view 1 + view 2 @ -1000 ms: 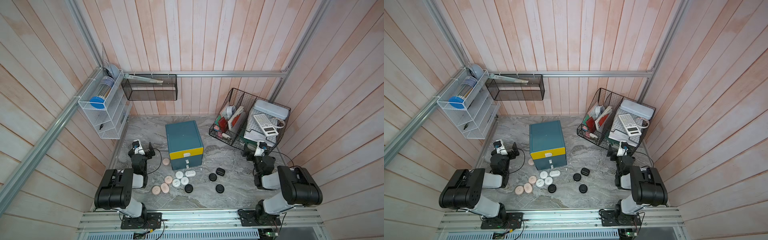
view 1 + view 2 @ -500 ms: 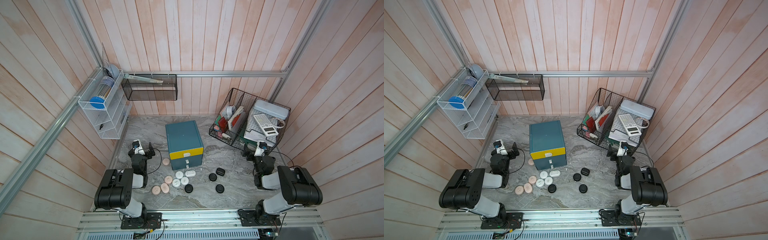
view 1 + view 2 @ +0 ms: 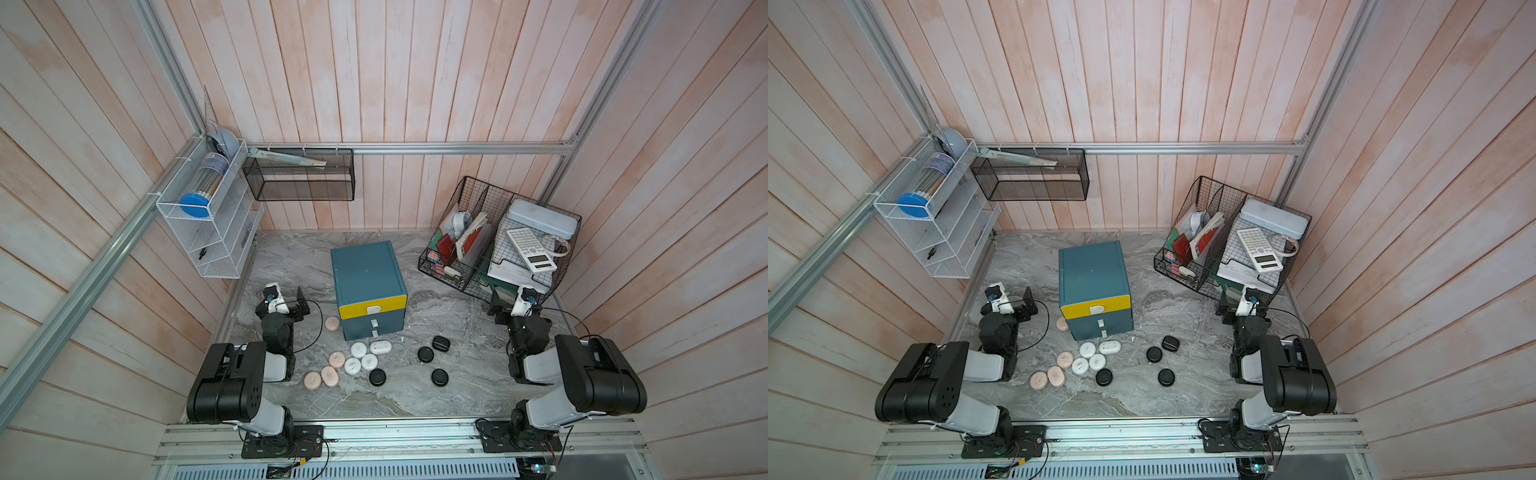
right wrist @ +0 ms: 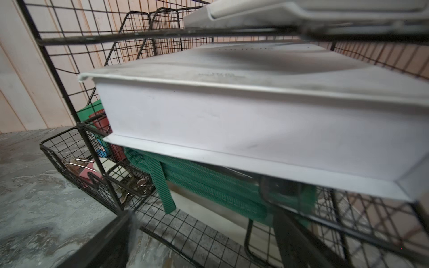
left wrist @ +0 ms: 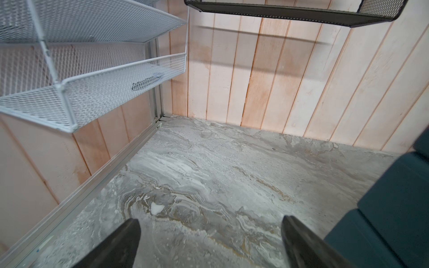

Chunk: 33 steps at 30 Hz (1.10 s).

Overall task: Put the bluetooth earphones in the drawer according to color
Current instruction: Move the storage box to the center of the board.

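Observation:
The drawer (image 3: 368, 274) is a small teal cabinet mid-table in both top views, with a yellow top front (image 3: 1095, 306); all its fronts look pushed in. The bluetooth earphones lie loose in front of it: pink ones (image 3: 336, 359) and one (image 3: 332, 323) by its left corner, white ones (image 3: 369, 361), black ones (image 3: 425, 354) further right. My left gripper (image 3: 286, 305) (image 5: 210, 222) stands open over bare table, left of the drawer (image 5: 394, 208). My right gripper (image 3: 513, 307) (image 4: 204, 215) stands open, nothing between its fingers, right up against the black wire basket (image 4: 209, 234).
The black wire basket (image 3: 469, 286) at the back right holds a white box (image 4: 255, 130), a calculator (image 3: 531, 250) and stationery. A white wire shelf (image 3: 208, 232) hangs on the left wall and a black mesh shelf (image 3: 299, 183) on the back wall.

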{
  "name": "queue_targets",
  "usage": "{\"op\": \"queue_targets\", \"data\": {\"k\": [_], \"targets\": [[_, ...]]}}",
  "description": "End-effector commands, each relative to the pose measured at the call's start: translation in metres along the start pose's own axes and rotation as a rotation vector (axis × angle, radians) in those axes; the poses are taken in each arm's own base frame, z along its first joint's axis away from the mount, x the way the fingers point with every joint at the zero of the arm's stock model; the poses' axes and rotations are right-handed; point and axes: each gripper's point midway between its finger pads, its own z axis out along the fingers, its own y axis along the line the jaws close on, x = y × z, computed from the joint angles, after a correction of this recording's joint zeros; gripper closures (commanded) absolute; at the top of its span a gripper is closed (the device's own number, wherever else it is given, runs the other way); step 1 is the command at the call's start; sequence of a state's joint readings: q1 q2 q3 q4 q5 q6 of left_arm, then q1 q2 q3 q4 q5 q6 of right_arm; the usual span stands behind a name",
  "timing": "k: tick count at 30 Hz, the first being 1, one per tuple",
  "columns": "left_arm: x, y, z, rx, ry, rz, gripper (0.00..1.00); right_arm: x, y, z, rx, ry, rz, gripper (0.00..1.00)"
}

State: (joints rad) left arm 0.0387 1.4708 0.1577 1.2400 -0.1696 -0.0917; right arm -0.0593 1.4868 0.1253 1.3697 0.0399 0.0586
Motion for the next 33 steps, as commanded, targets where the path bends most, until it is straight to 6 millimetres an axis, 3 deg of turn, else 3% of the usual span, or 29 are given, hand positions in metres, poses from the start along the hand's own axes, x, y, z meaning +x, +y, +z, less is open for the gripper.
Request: {"op": "queue_targets", "data": {"k": [1, 8, 13, 17, 19, 21, 24, 27, 30, 33], "targets": [[-0.033, 0.014, -0.025, -0.064, -0.157, -0.053, 0.00, -0.026, -0.003, -0.009, 0.053, -0.084, 0.000, 0.02], [-0.073, 0.013, -0.042, -0.055, -0.233, -0.106, 0.00, -0.029, 0.016, -0.005, 0.054, 0.045, -0.021, 0.02], [-0.099, 0.004, -0.044, -0.013, -0.193, -0.242, 0.00, -0.047, 0.038, -0.013, -0.027, 0.065, 0.056, 0.02], [-0.118, 0.000, -0.053, 0.017, -0.143, -0.472, 0.00, -0.067, 0.058, -0.024, -0.126, 0.102, 0.143, 0.02], [-0.120, -0.016, -0.056, 0.100, -0.077, -0.511, 0.00, -0.081, 0.069, -0.032, -0.192, 0.110, 0.177, 0.02], [-0.119, -0.030, -0.059, 0.174, -0.019, -0.539, 0.00, -0.090, 0.070, -0.040, -0.205, 0.106, 0.234, 0.02], [-0.114, -0.044, -0.060, 0.231, 0.068, -0.588, 0.00, -0.092, 0.055, -0.051, -0.154, 0.119, 0.358, 0.02], [-0.117, -0.070, -0.064, 0.398, 0.086, -0.647, 0.00, -0.104, 0.056, -0.063, -0.223, 0.088, 0.427, 0.02], [-0.087, -0.067, -0.053, 0.356, 0.188, -0.877, 0.00, -0.112, 0.077, -0.068, -0.352, 0.111, 0.441, 0.02], [-0.075, -0.087, -0.044, 0.470, 0.276, -0.960, 0.00, -0.111, 0.103, -0.071, -0.509, 0.167, 0.434, 0.05]]}}
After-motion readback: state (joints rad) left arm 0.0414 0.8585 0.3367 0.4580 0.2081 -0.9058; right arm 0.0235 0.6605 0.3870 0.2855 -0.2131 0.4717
